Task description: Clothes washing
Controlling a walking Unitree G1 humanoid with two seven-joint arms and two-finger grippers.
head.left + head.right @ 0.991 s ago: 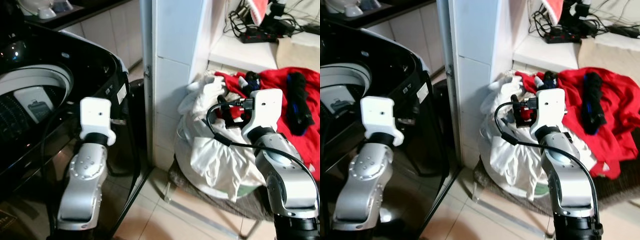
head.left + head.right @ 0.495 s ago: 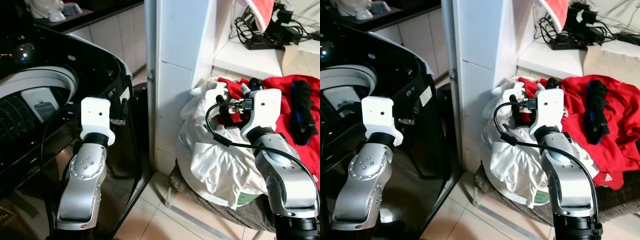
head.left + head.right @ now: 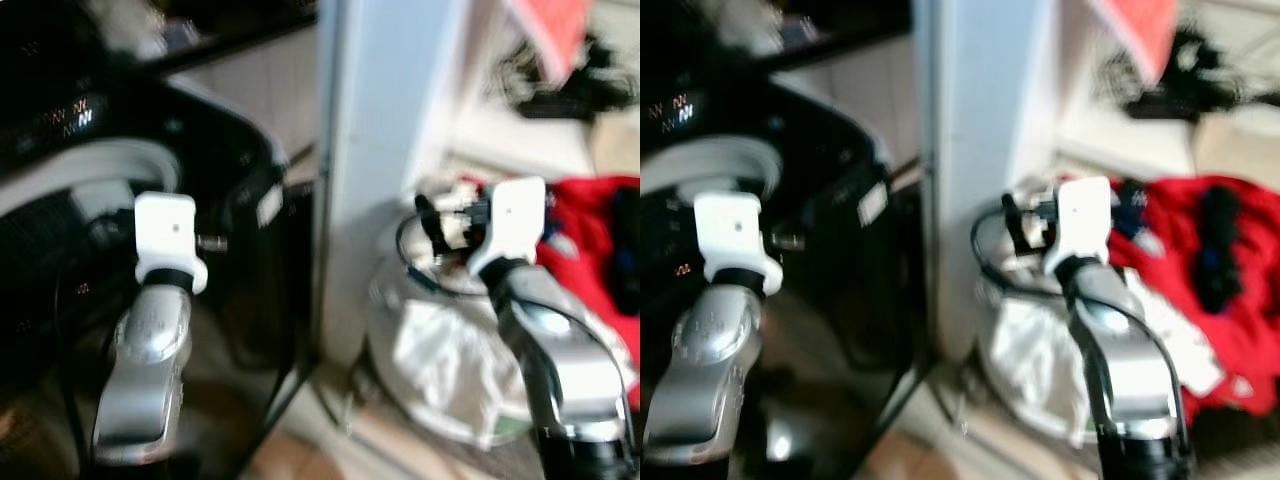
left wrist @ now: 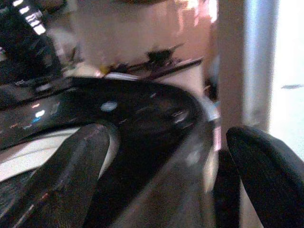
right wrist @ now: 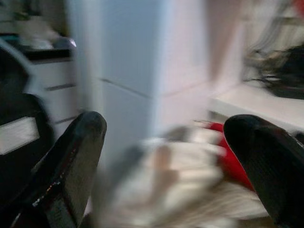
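reaching toward the laundry, my right tool (image 3: 432,222) hangs just above the white cloth bundle (image 3: 450,350), fingers (image 5: 78,156) spread wide with nothing between them. beyond and to the right of that tool lies the red garment (image 3: 1230,290), touching the white heap. i judge all of it soft and light, limp enough to sag and trail once lifted, so i would pinch a raised fold on the crown of the white bundle right under the tool, not a flat stretch that would slip away. everything is blurred, so i cannot tell where one piece ends. my left tool (image 4: 161,166) is likewise wide open and empty, held up beside the black washing machine (image 3: 90,230), whose open tub sits just ahead of it.
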